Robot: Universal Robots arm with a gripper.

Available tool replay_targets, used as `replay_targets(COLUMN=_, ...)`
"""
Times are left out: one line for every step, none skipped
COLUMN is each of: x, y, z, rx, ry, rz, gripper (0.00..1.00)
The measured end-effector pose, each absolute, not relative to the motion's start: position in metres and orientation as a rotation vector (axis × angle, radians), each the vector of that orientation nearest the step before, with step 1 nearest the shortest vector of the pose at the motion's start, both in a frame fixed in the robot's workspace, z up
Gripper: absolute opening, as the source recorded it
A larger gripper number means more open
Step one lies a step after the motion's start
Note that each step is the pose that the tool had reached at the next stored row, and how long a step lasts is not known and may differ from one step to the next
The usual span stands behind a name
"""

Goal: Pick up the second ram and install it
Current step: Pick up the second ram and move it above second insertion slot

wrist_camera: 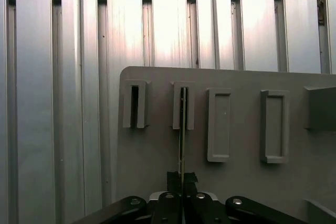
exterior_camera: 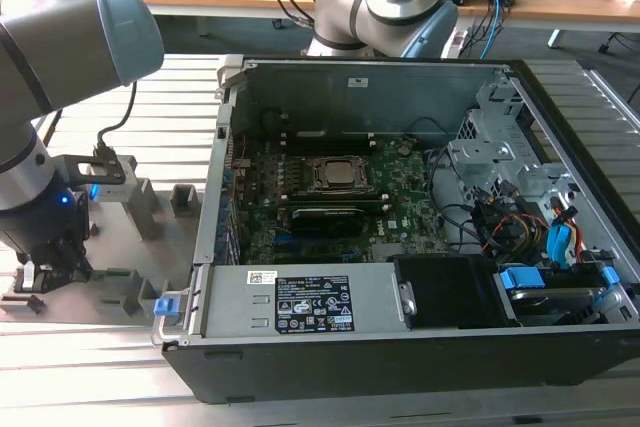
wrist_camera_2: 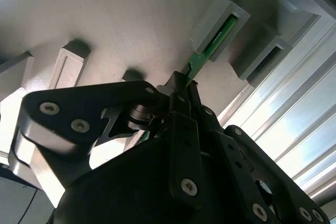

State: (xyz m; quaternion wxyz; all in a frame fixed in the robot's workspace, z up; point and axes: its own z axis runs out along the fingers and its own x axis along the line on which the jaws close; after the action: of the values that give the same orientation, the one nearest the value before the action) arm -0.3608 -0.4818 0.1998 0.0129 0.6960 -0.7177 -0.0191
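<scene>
Up close, black two-finger gripper clamped on thin green ram stick. Stick's far end sits in slotted grey plastic block on flat grey fixture plate. Beyond, ribbed aluminium table; open black computer case toward exterior view's right.
</scene>
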Motion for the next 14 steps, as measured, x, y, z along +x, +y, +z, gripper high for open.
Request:
replay_targets(x=-0.3608, y=-0.4818, z=0.1998, rx=2.169, ry=-2.236, rz=-0.059, gripper=0.14)
replay_targets(x=-0.3608, y=-0.4818, z=0.1998, rx=2.169, ry=-2.236, rz=-0.059, gripper=0.14)
replay_targets(x=-0.3608, y=-0.4818, z=0.1998, rx=2.169, ry=-2.236, rz=-0.059, gripper=0.14)
replay_targets(x=-0.3608, y=-0.4818, z=0.1997, rx=2.169, ry=-2.236, rz=-0.059, gripper=0.14)
replay_targets(x=-0.3608, y=-0.4818, z=0.1997, rx=2.169, ry=-2.236, rz=-0.059, gripper=0.14)
replay_targets(x=-0.3608, y=-0.4818, z=0.1997, rx=2.169, ry=-2.236, rz=-0.059, gripper=0.14)
replay_targets(x=-0.3608, y=-0.4818, z=0.1997, rx=2.169, ry=-2.236, rz=-0.059, gripper=0.14)
replay_targets(x=-0.3608, y=-0.4818, z=0.1997, rx=2.169, ry=-2.236, rz=-0.059, gripper=0.14)
replay_targets(x=-0.3608, y=-0.4818, z=0.1997, rx=2.169, ry=-2.236, rz=-0.059, gripper=0.14)
replay_targets(x=-0.3608, y=-0.4818, z=0.1997, rx=2.169, ry=-2.236, rz=-0.059, gripper=0.14)
replay_targets(x=-0.3608, y=-0.4818, z=0.1997, rx=2.169, ry=-2.236, rz=-0.059, gripper=0.14)
replay_targets(x=-0.3607, y=-0.4817, z=0.2001, rx=2.169, ry=-2.237, rz=-0.059, gripper=0.14)
replay_targets(x=-0.3608, y=-0.4818, z=0.2034, rx=2.169, ry=-2.236, rz=-0.059, gripper=0.14)
replay_targets(x=-0.3608, y=-0.4817, z=0.2053, rx=2.169, ry=-2.236, rz=-0.059, gripper=0.14)
